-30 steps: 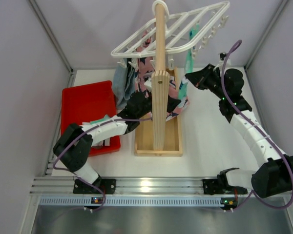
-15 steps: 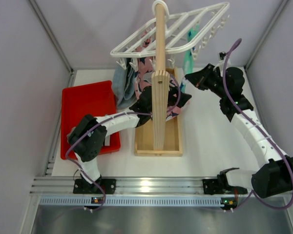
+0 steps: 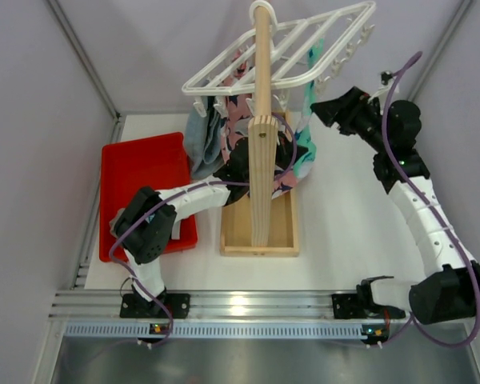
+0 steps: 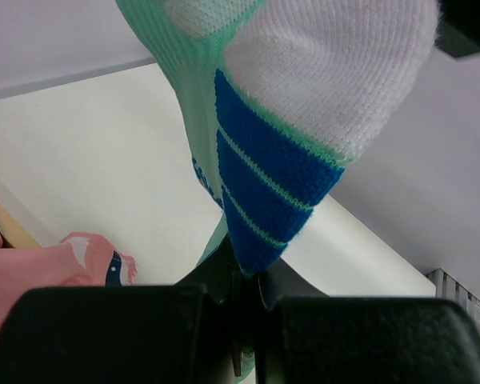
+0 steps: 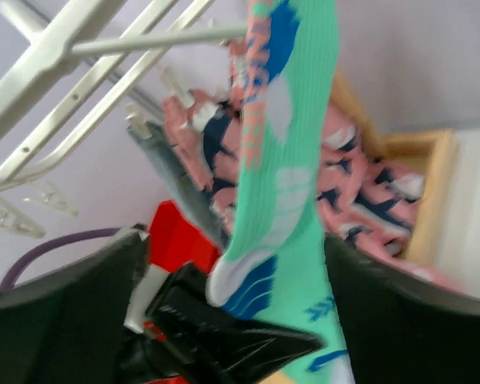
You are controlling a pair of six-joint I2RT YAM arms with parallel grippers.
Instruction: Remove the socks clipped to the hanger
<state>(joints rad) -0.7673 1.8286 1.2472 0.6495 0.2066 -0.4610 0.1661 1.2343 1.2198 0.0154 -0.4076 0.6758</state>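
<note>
The left gripper [image 4: 244, 300] has its jaws clamped on the lower tip of 1 teal sock [image 4: 304, 96] that hangs under the white hanger [image 3: 280, 52]. The right gripper [image 3: 322, 108] hovers beside the same sock, its jaws spread wide and holding nothing.

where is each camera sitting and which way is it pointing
Top external: above and behind the bases, looking down on the hanger and wooden post; left arm and right arm show.
Left wrist: close under the teal sock, facing its toe; left gripper at the bottom edge.
Right wrist: beside the hanger, facing the sock; right gripper fingers frame it.
All three share the teal sock.
</note>
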